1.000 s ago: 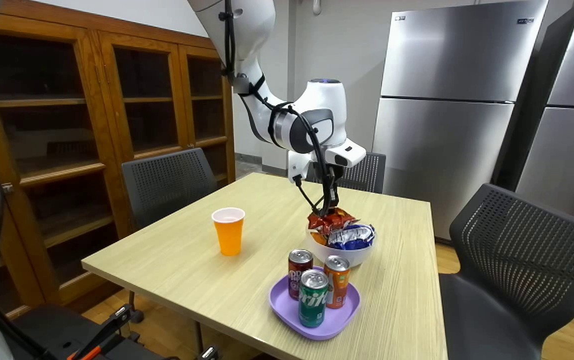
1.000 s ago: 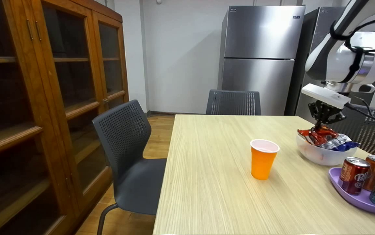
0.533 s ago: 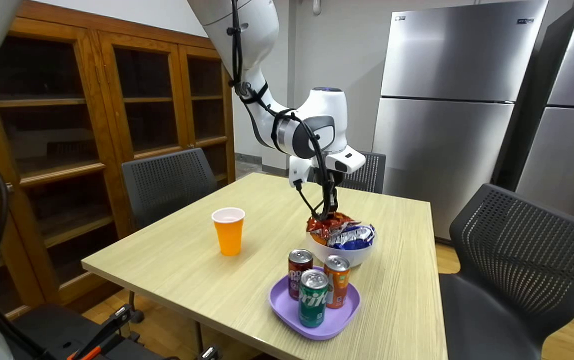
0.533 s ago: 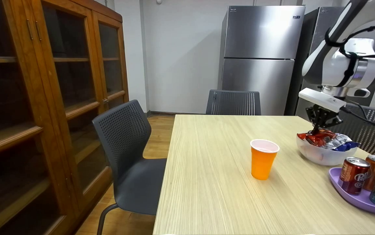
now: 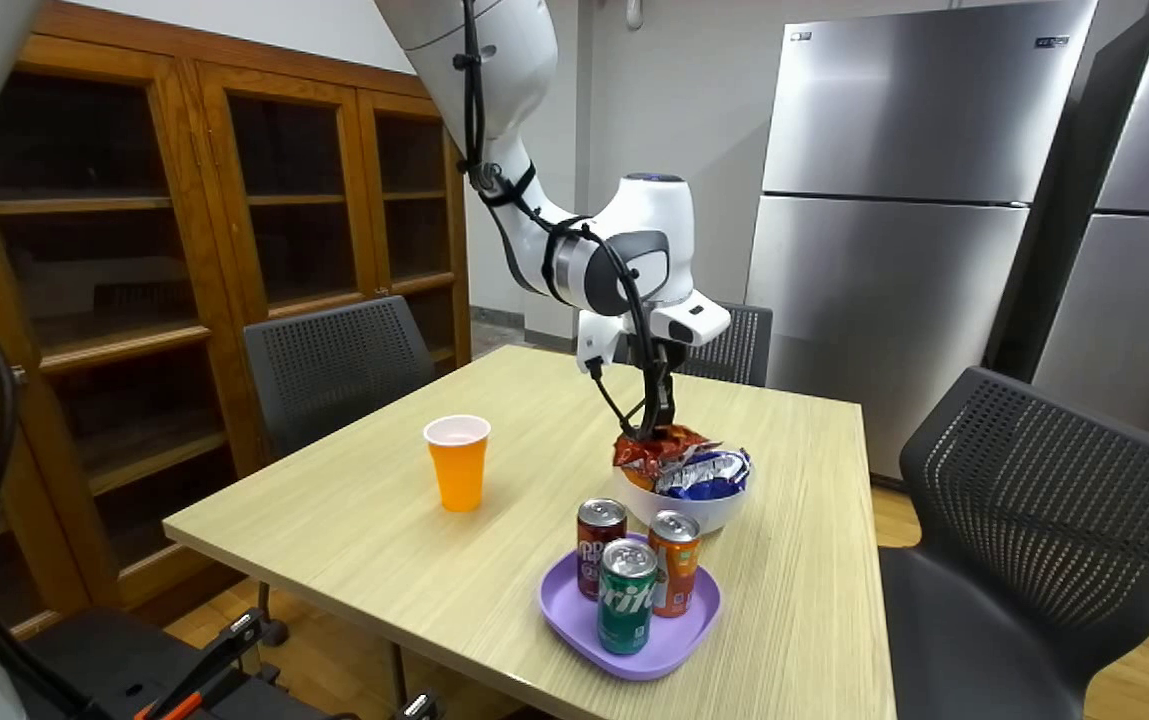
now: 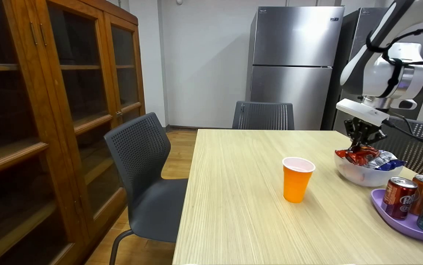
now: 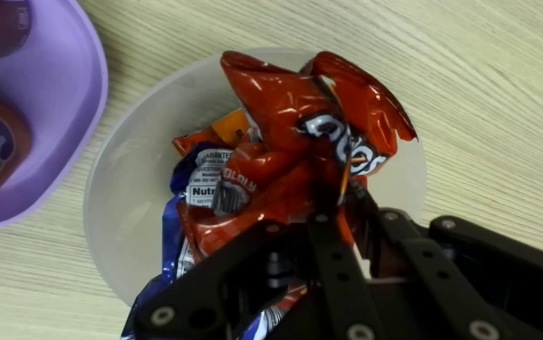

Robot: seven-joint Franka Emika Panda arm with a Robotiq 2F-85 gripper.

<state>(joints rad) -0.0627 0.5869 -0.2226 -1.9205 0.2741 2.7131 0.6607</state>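
Red snack bag (image 7: 290,156) is lying directly beneath the gripper (image 7: 344,203), inside the pale bowl (image 7: 129,179).

The gripper is pointing downward, its fingertips meeting the top of the bag; its jaws are standing close together with a fold of it showing between them, and I cannot tell whether they are pinching it. The bag is resting high in the bowl, a blue-and-silver bag (image 5: 704,488) lying just beside it. The bowl is sitting on the surface (image 5: 554,400), near a purple tray (image 5: 679,640) carrying three cans (image 5: 626,600).
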